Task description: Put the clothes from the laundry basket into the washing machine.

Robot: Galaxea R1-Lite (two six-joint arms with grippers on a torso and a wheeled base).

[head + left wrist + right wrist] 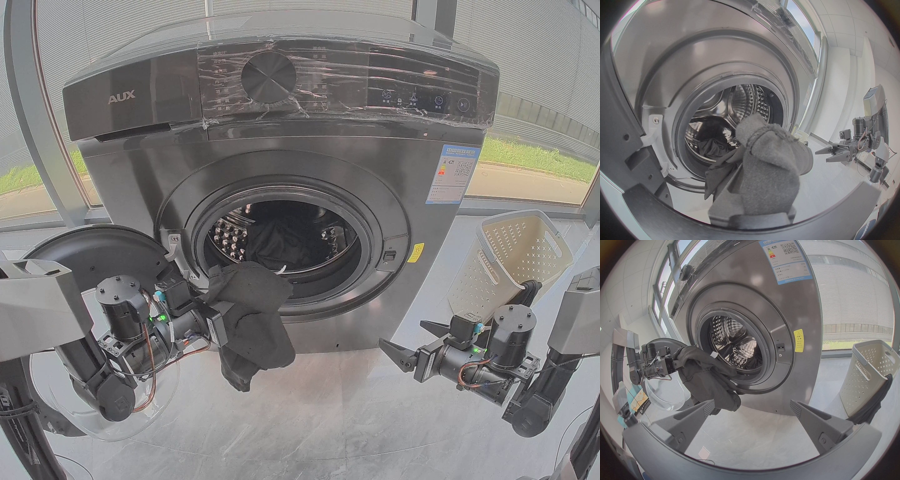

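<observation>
My left hand (222, 320) pinches the dark garment (256, 331) — soft, light, drooping — best held at the bunched top; right hand (403, 335) wide.

Washing machine mouth (365, 247) open, dark garment (253, 319) before its lower-left rim, door (94, 253) swung wide left

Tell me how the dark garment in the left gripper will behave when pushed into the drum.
Probably floppy: the dark garment drapes in folds from the left gripper. Pushing would likely crumple it, not slide it. Its end hangs below the drum opening, so it may catch on the rim.
</observation>
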